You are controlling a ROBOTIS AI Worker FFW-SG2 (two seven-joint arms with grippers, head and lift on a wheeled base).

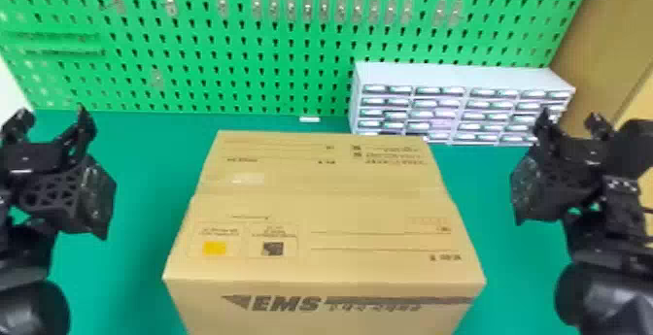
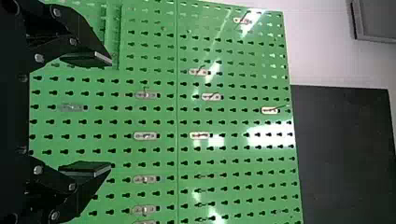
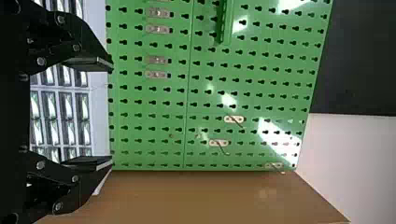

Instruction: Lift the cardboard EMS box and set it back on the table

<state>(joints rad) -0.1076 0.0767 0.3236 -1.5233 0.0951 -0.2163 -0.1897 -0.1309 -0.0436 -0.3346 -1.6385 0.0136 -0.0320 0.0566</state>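
We judge the lift still to do: the box (image 1: 316, 203) sits on the surface (image 1: 138, 174), between our left end effector (image 2: 110, 113) and right end effector (image 3: 112, 113) (both spread, empty). Next, we should lower both and press its sides evenly.

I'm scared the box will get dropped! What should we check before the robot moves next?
1. Left gripper, jaws open: ok.
2. Right gripper, jaws open: ok.
3. One gripper on each side of the box: ok.
4. Box top closed: ok.
5. Jaws touching the box for a lift: not ok, green table shows between each gripper and the box.
6. Box light enough to lift: cannot tell.
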